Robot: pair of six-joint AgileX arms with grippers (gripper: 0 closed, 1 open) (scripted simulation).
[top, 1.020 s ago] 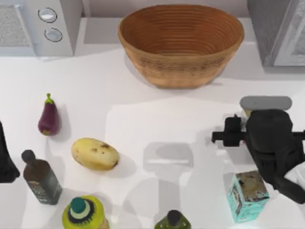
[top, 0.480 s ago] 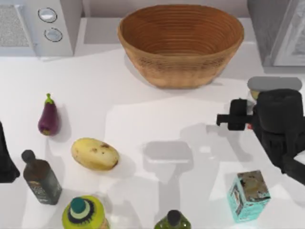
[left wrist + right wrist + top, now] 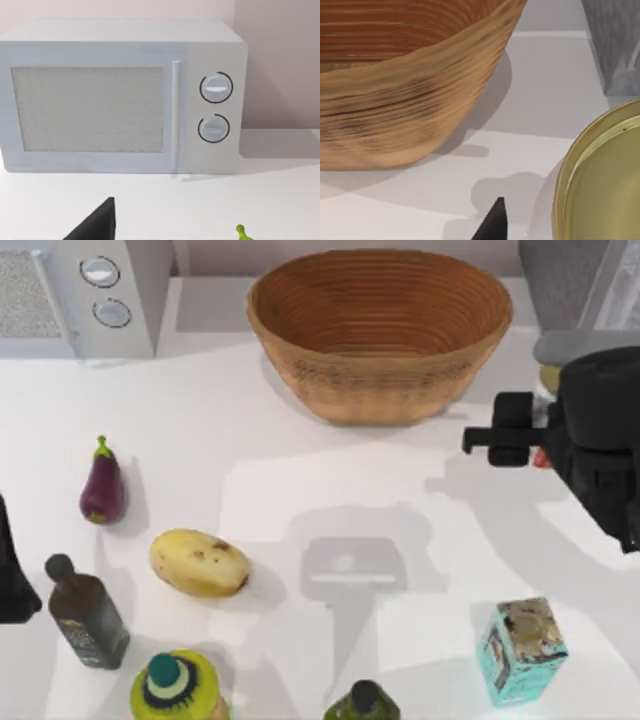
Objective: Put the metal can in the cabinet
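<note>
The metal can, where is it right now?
In the top view the metal can is at the table's far right, held up by the right claw, between the basket and the cabinet.

can: I see the metal can (image 3: 585, 345) high at the table's right side, partly hidden under my right gripper (image 3: 560, 405), its round gold lid close in the right wrist view | cabinet: the cabinet (image 3: 575, 275) is a big grey box in the far right corner, just behind the can

A rendered kitchen counter. At 11 o'clock stands a white two-knob microwave (image 3: 110, 295); at 12, a woven wicker basket (image 3: 380, 330). A purple eggplant (image 3: 102, 488) lies at 9.
</note>
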